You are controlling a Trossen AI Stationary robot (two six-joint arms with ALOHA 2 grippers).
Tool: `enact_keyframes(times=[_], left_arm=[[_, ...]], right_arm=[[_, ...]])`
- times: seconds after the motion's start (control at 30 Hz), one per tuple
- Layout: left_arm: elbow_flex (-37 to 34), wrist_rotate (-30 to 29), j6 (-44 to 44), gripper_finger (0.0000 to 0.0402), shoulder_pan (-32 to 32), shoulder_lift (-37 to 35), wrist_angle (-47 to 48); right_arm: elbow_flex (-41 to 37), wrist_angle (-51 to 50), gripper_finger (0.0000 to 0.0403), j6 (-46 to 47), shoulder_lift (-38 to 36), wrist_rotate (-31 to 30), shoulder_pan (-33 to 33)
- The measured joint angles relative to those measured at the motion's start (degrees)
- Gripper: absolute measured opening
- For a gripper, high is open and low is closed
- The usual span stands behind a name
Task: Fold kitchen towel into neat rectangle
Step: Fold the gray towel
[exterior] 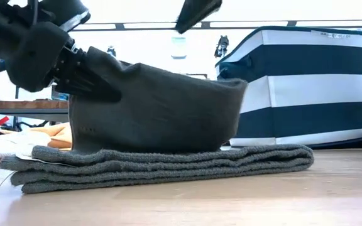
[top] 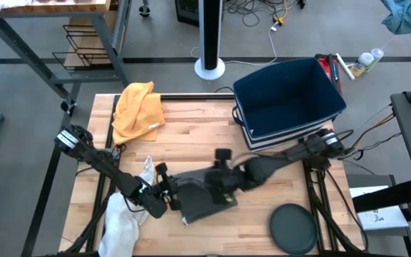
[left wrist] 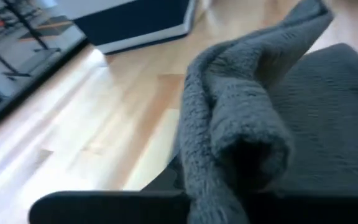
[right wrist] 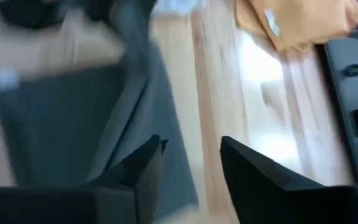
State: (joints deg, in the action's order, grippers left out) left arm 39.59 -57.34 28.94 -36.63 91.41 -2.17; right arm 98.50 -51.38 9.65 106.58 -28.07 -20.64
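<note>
Clearly the grey towel (top: 204,194) lay in the lower middle of the high view, on the wooden worktop (top: 191,128), already stacked in several layers with its long axis running left to right across the frame. The left end effector (top: 164,197) sat at the towel's left edge, pinched tight on a raised flap of it; the low view showed that flap lifted into an arch above the flat stack, held at its upper left. The right end effector (top: 225,187) hung over the middle of the towel, its fingers (right wrist: 143,167) parted and holding nothing, the cloth below them. The left arm therefore was the one in contact, and the flap would probably have to come down on the stack, its held edge at the left end. Only the low view gave the height of the lifted fold and the count of layers beneath; the high view flattened both. The high view alone placed the yellow cloth (top: 138,107), the blue bin (top: 288,96) and the dark disc (top: 293,228) well away from the fold.
</note>
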Motion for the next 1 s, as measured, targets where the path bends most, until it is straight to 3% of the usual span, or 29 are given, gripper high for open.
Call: enact_keyframes(times=[0.27, 0.43, 0.6, 0.67, 0.8, 1.0], left_arm=[[-0.6, 0.0, -2.7, 0.0002, 1.7, -7.7, 6.0], [-3.0, 2.5, -3.0, 0.0001, 2.6, -10.9, 5.1], [-5.8, 2.4, -4.5, 0.0001, 2.9, -12.9, 1.7], [-6.6, 2.5, -5.1, 0.0001, 3.0, -13.2, -0.5], [-7.8, 2.5, -7.1, 0.0001, 3.0, -14.2, -2.3], [-8.4, 4.3, -11.1, 0.0005, 4.3, -15.4, -2.2]], right_arm=[[-12.6, -1.3, 0.0215, 7.2, -5.4, 0.1, -2.8], [-18.6, 1.0, 0.0243, 6.5, -4.9, 2.6, -0.4], [-21.2, 11.3, 0.0244, 0.0, -4.8, 4.4, 2.4], [-21.6, 15.8, 0.023, -2.8, -4.8, 5.7, 3.4], [-21.4, 15.0, 0.0173, -5.2, -4.8, 9.2, 5.7], [-21.2, 16.2, 0.0035, -11.4, -4.8, 10.3, 7.2]])
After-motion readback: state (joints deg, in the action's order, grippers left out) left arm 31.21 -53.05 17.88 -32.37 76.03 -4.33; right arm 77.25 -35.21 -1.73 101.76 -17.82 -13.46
